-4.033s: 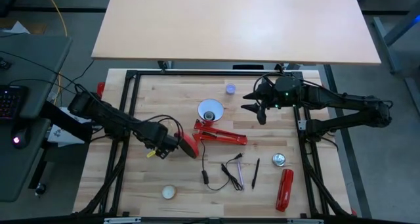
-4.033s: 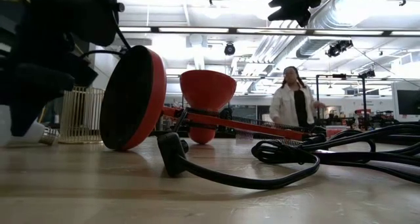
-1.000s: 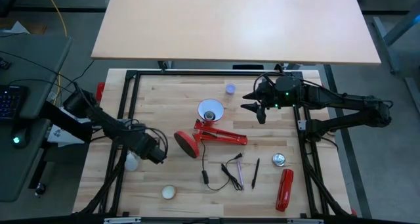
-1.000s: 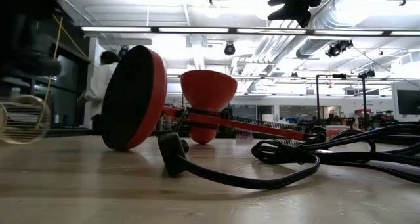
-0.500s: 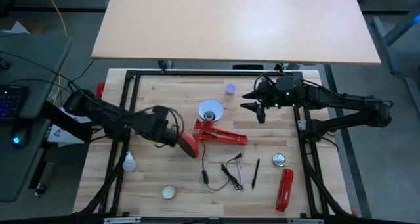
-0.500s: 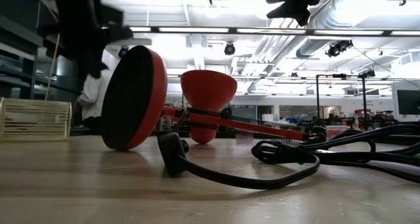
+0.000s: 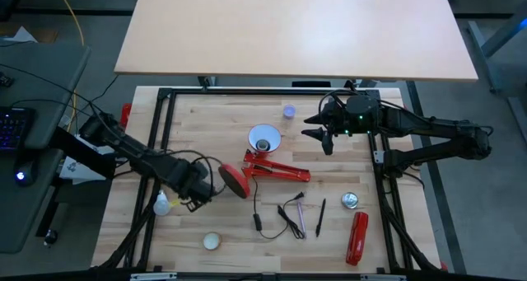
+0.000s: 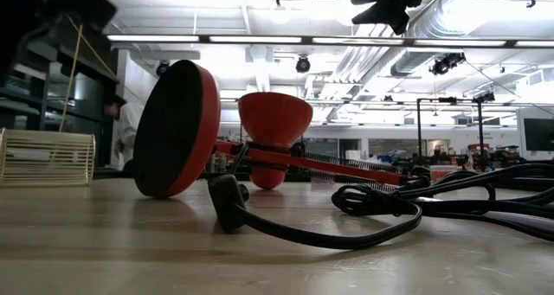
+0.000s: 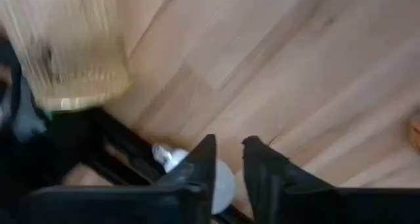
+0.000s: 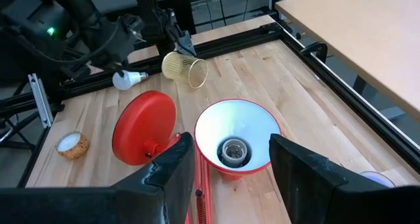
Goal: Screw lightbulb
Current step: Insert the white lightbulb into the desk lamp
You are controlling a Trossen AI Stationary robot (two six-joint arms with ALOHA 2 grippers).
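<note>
Wooden table (image 7: 222,124): lightbulb (image 7: 161,203) lies at left edge, just beside left gripper (image 7: 196,200).
Left jaws narrowly parted, empty; lightbulb base is pointed toward back of table; right gripper (image 7: 317,136) half-open, far.

The lightbulb (image 7: 161,203), small, white and pear-shaped with a greyish screw base, lies on its side at the table's left edge against the black frame rail, free of any grip, its base (image 10: 138,75) pointing toward the back of the table, well apart from the lamp.
</note>
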